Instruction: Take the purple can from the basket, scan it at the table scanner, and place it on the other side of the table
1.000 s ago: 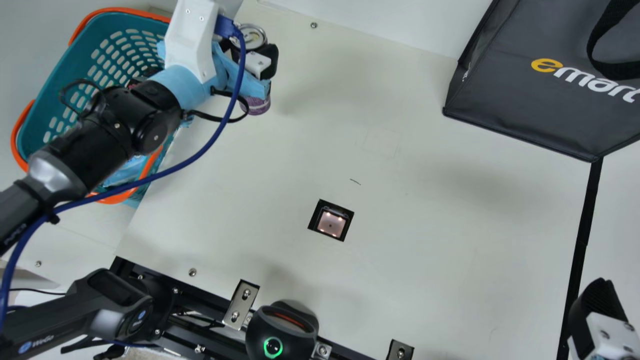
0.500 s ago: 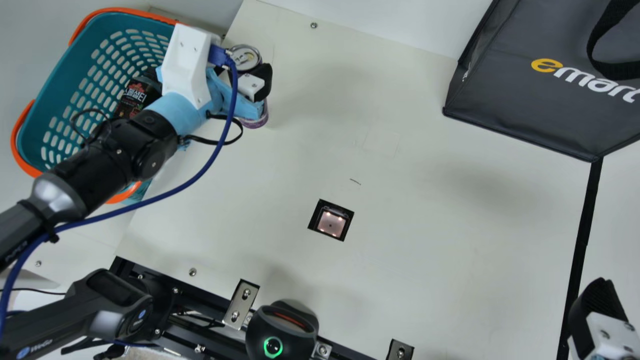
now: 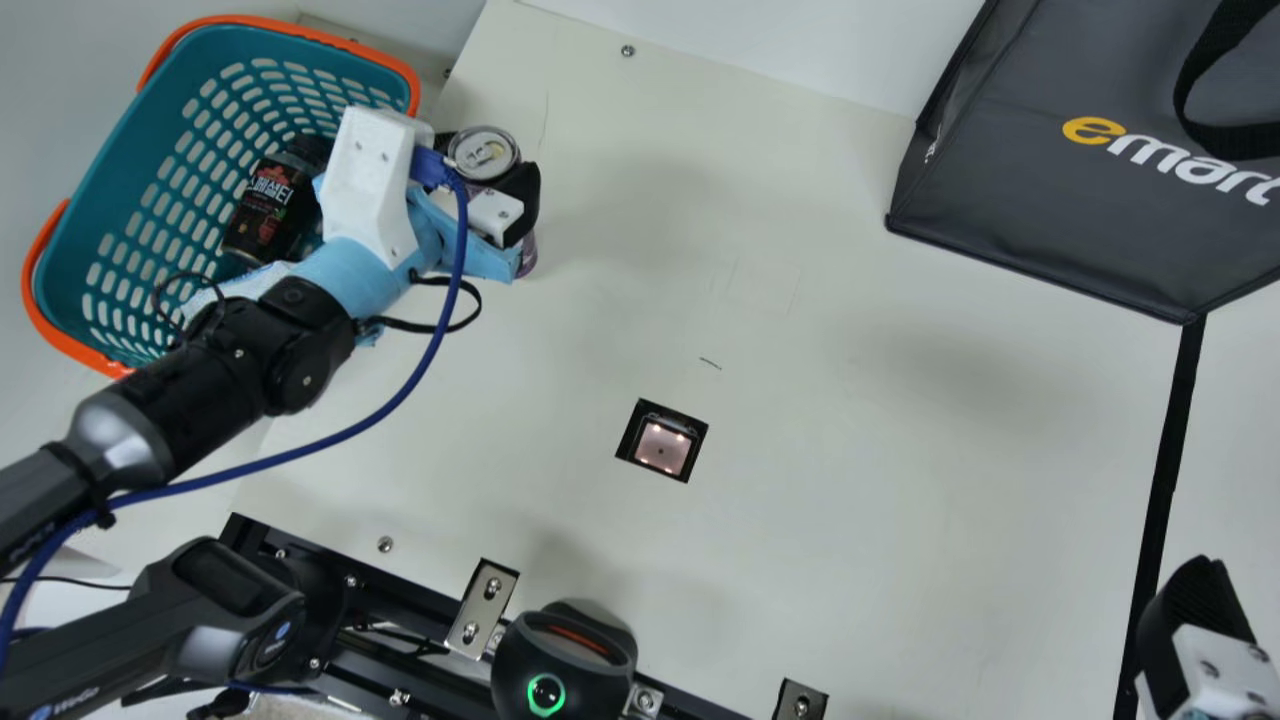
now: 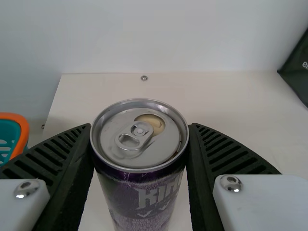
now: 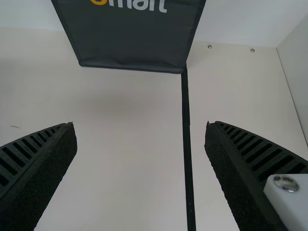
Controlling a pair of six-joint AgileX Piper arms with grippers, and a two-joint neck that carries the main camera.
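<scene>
Basket [image 3: 110, 190] just beside left claw [image 3: 492, 178]; purple can [image 3: 483, 154] clamped between its fingers [image 4: 203, 183]; right claw [image 3: 1190, 605] spread wide, above bench [image 3: 850, 500].

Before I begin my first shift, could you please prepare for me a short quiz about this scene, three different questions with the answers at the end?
1. True or false: the left pincer grips the purple can.
2. Which of these lies in the teal basket?
a) the table scanner
b) a dark bottle
c) the black shopping bag
3. Complete with one word, open or shut: the right pincer is ____.

Key: 1 true; 2 b; 3 open.
</scene>
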